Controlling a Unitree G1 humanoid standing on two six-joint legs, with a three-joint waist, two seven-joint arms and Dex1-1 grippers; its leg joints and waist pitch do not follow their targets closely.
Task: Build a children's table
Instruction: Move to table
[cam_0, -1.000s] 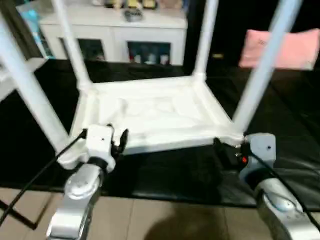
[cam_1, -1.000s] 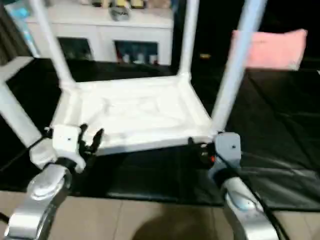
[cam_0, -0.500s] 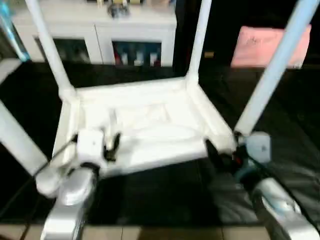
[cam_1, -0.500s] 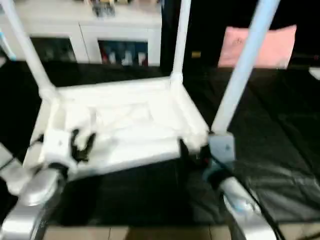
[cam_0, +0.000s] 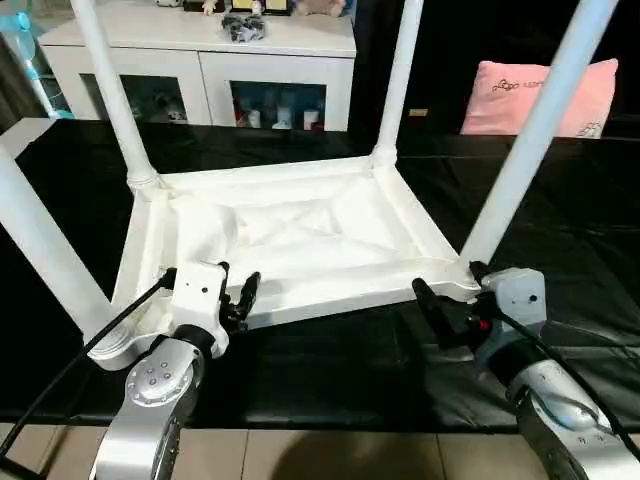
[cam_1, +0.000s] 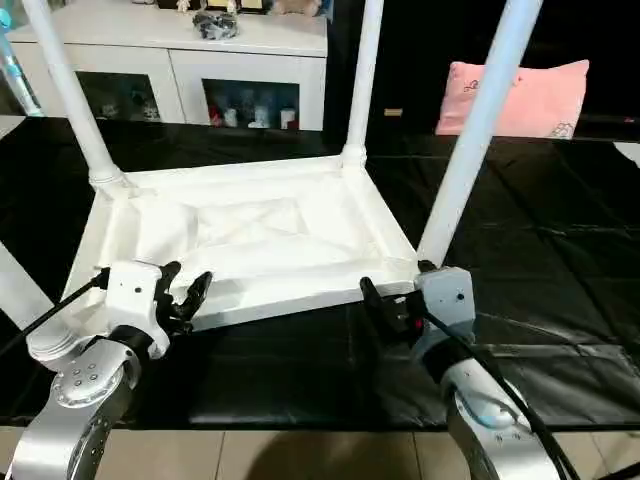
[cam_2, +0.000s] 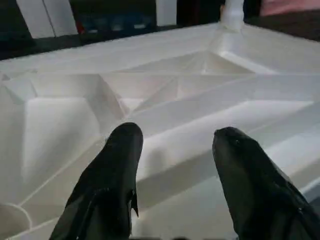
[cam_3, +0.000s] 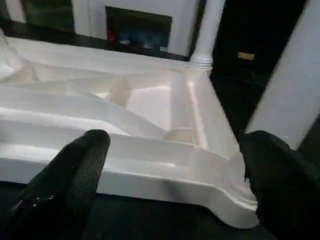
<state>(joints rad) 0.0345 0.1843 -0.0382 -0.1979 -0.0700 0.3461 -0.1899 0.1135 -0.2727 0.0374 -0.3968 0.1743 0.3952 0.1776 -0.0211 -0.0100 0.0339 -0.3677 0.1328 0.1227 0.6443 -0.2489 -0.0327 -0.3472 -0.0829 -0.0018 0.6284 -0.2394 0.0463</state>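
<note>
The white children's table is seen upside down on a black mat, ribbed underside up, with four tapered legs set upright in its corner sockets. The left gripper is held half open and the right gripper spread wide, each just before the near rim, nothing gripped. Beyond the jaws, a white glass-door cabinet and a pink cushion are seen.

No words, numbers or brand names can be read. The pink cushion at the back carries a small dark printed marking near its upper edge and another at its lower corner, both too small to make out.
</note>
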